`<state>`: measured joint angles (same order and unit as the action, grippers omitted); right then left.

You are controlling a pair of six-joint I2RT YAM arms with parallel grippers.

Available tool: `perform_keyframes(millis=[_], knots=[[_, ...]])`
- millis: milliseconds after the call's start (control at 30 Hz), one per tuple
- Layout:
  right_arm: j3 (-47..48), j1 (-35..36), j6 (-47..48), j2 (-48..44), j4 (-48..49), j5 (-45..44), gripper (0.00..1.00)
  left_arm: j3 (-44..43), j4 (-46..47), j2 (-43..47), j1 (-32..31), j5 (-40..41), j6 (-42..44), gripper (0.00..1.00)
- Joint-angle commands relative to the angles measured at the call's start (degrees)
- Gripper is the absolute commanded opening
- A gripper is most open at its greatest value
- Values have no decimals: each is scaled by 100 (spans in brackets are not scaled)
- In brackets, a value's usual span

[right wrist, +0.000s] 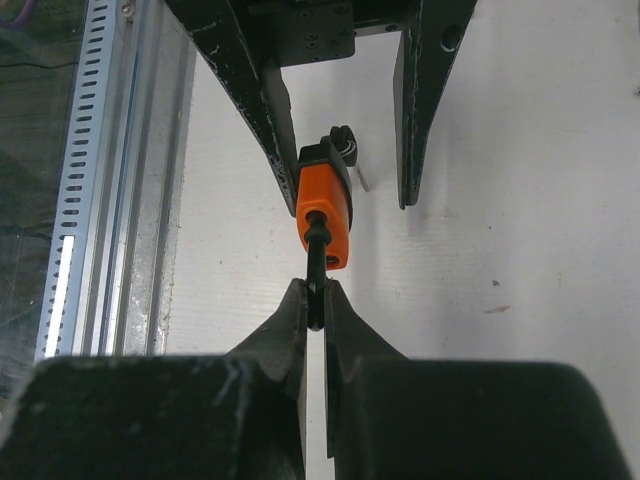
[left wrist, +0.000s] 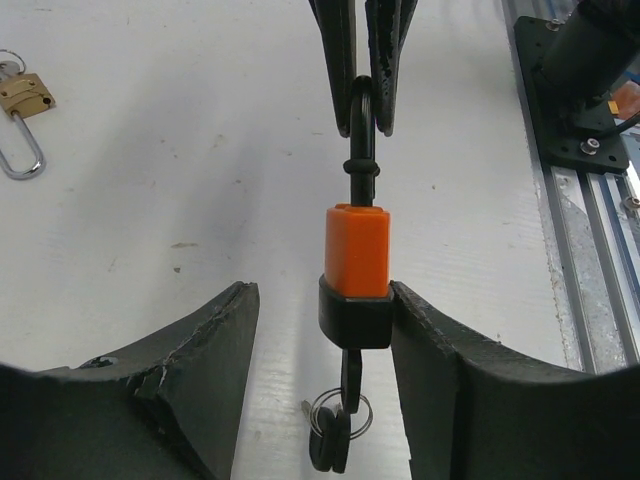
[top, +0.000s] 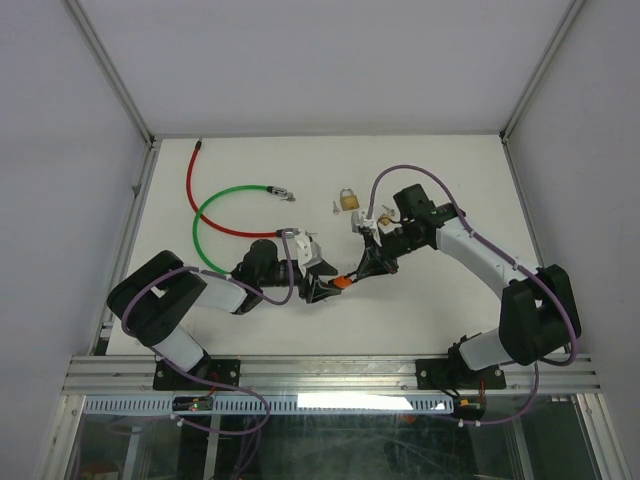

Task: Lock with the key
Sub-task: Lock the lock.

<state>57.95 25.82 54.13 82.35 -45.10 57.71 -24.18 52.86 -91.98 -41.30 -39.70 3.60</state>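
Toward the middle of the desk's near edge, the right gripper (right wrist: 315, 300) clamps the orange padlock (right wrist: 325, 205) by its shackle. The left gripper (left wrist: 322, 295) is spread apart, with one finger against the lock's base.

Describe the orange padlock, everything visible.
The orange padlock has an orange plastic-looking body, black base collar and black shackle. The right gripper is shut on the shackle; the base touches one finger of the open left gripper, clear of the other. A key bunch sticks out of the base.
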Motion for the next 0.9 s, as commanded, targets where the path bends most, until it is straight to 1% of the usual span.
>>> perform_keyframes(millis=[0,167,267,367,433,500,567,633,867], knots=[[216,64,38,7,186,61,0,-114,253,62,-47,-255,-3,55],[216,90,-73,38,269,-66,0,-138,138,46,-105,-198,-20,54],[217,113,-86,54,277,-96,0,-173,87,0,-139,-187,-10,50],[209,135,-81,69,289,-136,0,-244,-14,-64,-154,-225,17,44],[200,156,-75,79,299,-175,0,-306,-140,-109,-160,-255,55,37],[173,184,-57,108,313,-205,0,-346,-216,-147,-167,-289,86,25],[133,216,-5,135,334,-214,0,-359,-243,-189,-167,-289,110,10],[83,259,115,172,342,-195,0,-348,-251,-242,-167,-285,166,1],[-259,448,317,238,738,-310,0,-351,-326,-564,-164,-151,455,0]])
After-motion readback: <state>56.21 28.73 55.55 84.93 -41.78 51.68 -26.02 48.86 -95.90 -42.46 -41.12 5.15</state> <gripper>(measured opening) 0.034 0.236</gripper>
